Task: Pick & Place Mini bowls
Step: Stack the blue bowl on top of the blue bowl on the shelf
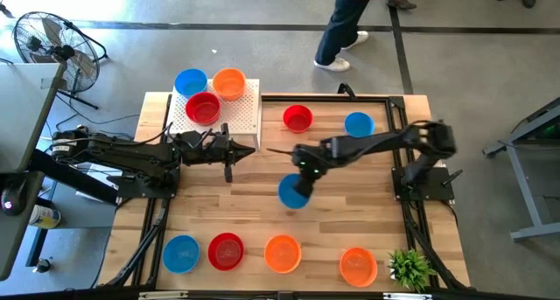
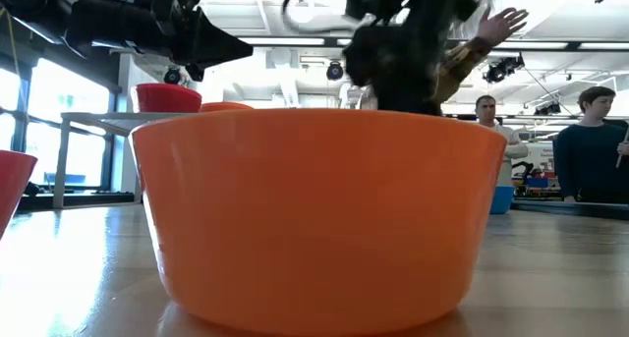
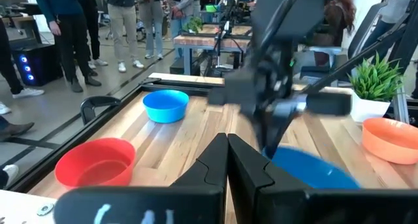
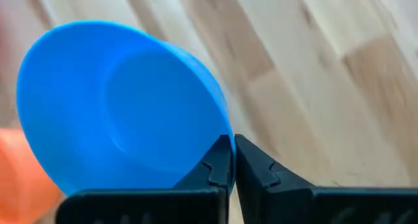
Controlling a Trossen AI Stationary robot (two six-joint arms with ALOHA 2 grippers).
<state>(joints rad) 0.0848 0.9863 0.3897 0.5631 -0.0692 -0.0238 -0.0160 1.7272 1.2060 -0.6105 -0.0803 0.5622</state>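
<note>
Blue bowl [image 4: 124, 106] in right pincer [image 4: 232, 160]

Lighting bright and even throughout. Low view backlit by windows and ceiling lights; the near orange bowl [image 2: 319, 219] fills the view, soft-edged. Right arm [image 1: 367, 147] motion-blurred in the high, low and left wrist views. Desk [image 4: 313, 74] streaked with blur behind the sharp blue bowl [image 4: 117, 106].
</note>
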